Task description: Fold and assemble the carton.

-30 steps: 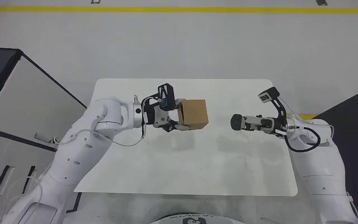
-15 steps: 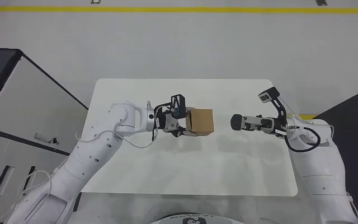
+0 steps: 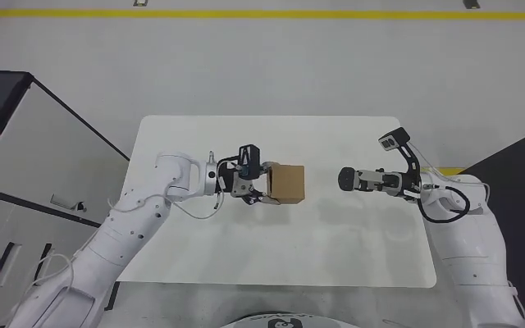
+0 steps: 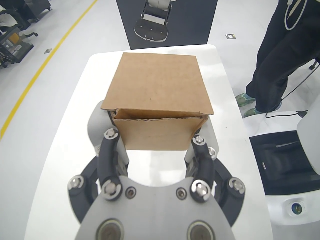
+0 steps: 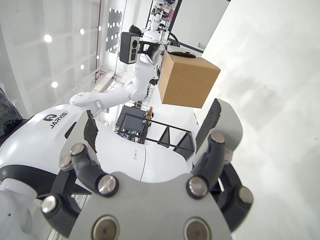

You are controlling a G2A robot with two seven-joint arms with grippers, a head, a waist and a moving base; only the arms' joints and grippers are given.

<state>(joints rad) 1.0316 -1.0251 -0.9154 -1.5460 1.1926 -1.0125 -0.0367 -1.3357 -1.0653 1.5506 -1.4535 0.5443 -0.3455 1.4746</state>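
A brown carton [image 3: 287, 183], folded into a closed cube, is at the middle of the white table [image 3: 328, 246]. My left gripper [image 3: 264, 183] is shut on it from the left, one finger on each side wall. In the left wrist view the carton [image 4: 155, 88] shows its top panel and a slightly gaping flap edge between the fingers [image 4: 110, 146]. It is held clear of the table. My right gripper [image 3: 346, 178] stands open a short way to the carton's right, with nothing in it. From the right wrist view the carton [image 5: 187, 81] lies beyond the open gripper [image 5: 152, 116].
A black-framed panel [image 3: 49, 107] stands off the table's left edge. The table has bare surface in front of and behind the carton.
My left arm has lowered the carton a little, turning the wrist. The right arm has stayed still.
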